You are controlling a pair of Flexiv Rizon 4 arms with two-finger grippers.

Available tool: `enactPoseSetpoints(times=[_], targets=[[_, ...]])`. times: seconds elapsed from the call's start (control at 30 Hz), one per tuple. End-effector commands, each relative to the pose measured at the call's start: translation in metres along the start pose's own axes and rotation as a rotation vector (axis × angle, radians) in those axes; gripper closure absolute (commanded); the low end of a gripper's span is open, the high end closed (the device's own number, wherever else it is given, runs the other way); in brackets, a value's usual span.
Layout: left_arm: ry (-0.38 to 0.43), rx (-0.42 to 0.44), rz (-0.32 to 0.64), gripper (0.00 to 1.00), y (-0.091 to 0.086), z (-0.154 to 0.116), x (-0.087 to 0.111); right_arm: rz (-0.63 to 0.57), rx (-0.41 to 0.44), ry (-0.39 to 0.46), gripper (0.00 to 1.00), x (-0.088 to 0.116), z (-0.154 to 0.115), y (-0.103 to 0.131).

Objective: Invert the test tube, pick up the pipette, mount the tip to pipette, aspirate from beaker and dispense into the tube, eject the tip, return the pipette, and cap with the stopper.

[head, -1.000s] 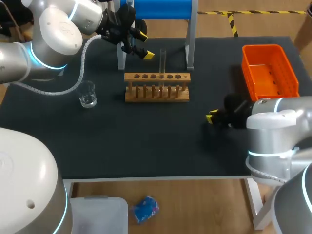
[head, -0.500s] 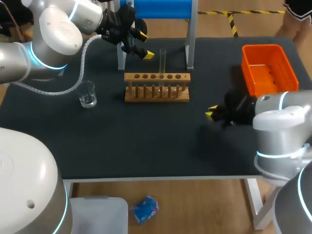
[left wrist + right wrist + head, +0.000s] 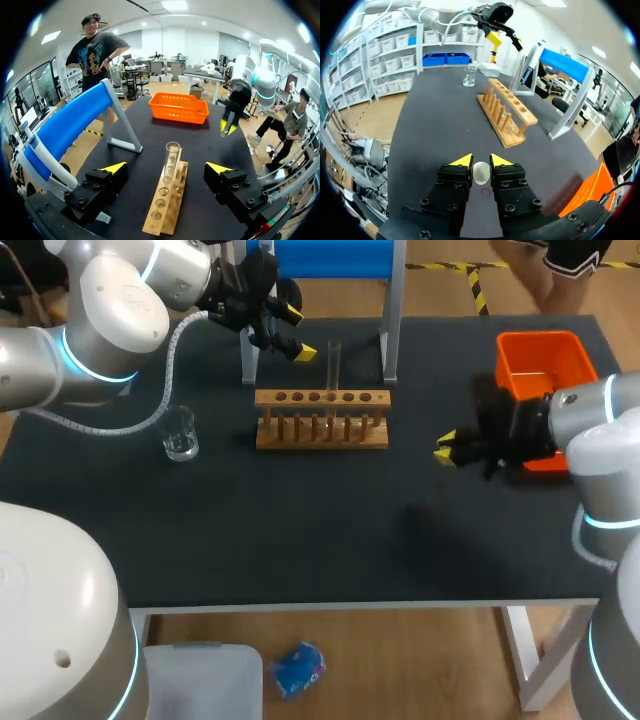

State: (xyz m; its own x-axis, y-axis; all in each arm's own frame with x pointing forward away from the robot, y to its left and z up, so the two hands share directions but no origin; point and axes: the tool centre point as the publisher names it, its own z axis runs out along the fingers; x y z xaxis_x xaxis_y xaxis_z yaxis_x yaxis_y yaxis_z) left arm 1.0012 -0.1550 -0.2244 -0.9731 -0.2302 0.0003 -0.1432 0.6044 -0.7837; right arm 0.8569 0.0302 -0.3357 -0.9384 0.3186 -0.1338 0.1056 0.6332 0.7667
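Right gripper [image 3: 481, 163]: tips nearly closed, pinching one white stopper [image 3: 481, 173]. It sits right of centre, touching-close to the orange basket [image 3: 548, 358], with bare mat to its left and below. Left gripper [image 3: 166, 167]: spread wide, holding nothing, upper middle, behind the rack [image 3: 321, 420]. One tube [image 3: 334, 362] stands upright in the rack; one beaker [image 3: 180, 434] is at left. Right wrist is tilted downward, fingers pointing left.

A black-topped table [image 3: 300, 540] on a white frame [image 3: 527, 655]; its surface looks matte, perhaps a mat.
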Motion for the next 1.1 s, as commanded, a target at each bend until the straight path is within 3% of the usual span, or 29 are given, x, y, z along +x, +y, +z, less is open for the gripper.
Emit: enactPoseSetpoints(times=[0.03,0.23,0.57,0.8,1.1], targets=[[0.005,-0.005,-0.001,0.0,-0.001,-0.001,-0.001,-0.021,-0.01,0.231,1.0,-0.012,-0.026,0.008],[0.005,-0.005,-0.001,0.0,-0.001,-0.001,-0.001,-0.053,-0.019,0.225,1.0,-0.029,-0.029,0.028],[0.005,-0.005,-0.001,0.0,-0.001,-0.001,-0.001,-0.085,-0.049,0.175,1.0,-0.053,-0.022,0.085],[0.005,-0.005,-0.001,0.0,-0.001,-0.001,-0.001,-0.08,-0.107,0.146,1.0,-0.072,-0.001,0.133],[0.005,-0.005,-0.001,0.0,-0.001,-0.001,-0.001,-0.08,-0.107,0.146,1.0,-0.072,-0.001,0.133]])
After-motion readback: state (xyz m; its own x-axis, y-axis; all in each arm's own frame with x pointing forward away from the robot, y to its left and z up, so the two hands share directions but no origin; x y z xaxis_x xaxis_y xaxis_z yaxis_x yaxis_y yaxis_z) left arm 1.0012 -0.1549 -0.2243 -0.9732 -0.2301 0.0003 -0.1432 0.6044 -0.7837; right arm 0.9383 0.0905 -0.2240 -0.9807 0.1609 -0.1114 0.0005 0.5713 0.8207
